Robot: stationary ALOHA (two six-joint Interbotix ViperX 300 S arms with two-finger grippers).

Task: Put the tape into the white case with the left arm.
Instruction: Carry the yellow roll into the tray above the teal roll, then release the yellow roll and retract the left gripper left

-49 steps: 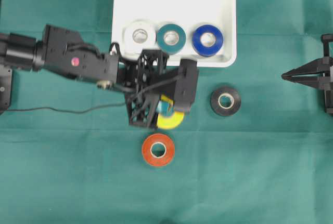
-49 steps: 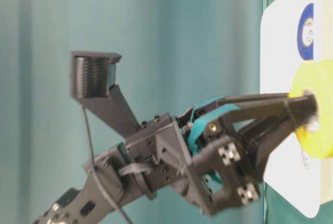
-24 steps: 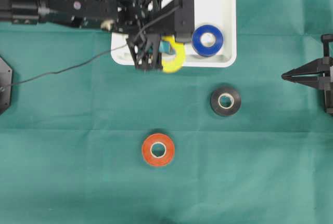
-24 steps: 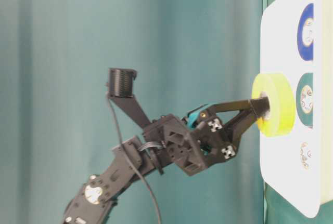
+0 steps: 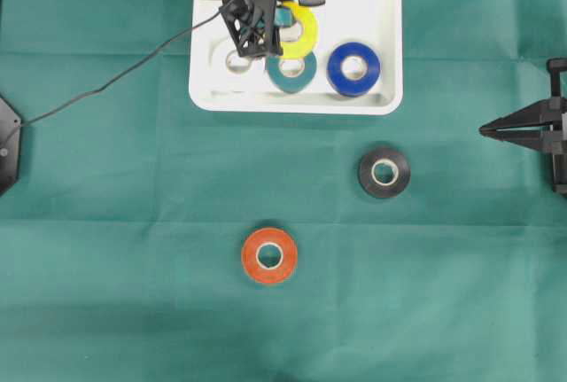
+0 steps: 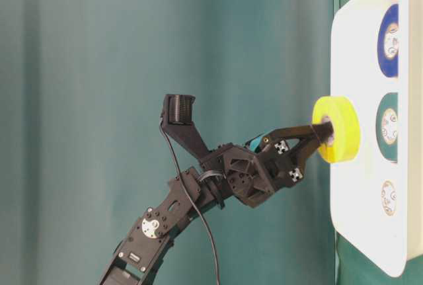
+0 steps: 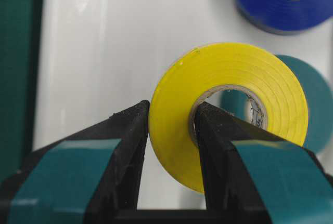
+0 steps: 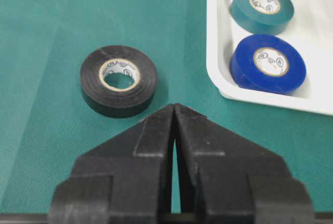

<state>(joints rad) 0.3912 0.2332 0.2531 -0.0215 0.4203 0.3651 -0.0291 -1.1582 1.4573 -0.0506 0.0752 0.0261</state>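
the yellow tape roll (image 7: 229, 109) is hanging above the white case (image 5: 381, 10), clear of its floor in the table-level view, over the back half of the tray. the left gripper (image 7: 171, 130) is pinching it through the ring wall: one finger is pressing on the outer face, the other is sitting inside the core, so the roll is standing out past the fingertips. below it the teal roll (image 5: 292, 70), the blue roll (image 5: 353, 68) and a white roll (image 5: 237, 61) are lying flat in the case. the black roll (image 5: 384, 172) and orange roll (image 5: 269, 256) are lying on the green cloth (image 5: 133, 249). the right gripper (image 8: 174, 115) is resting closed and holding nothing, near the black roll.
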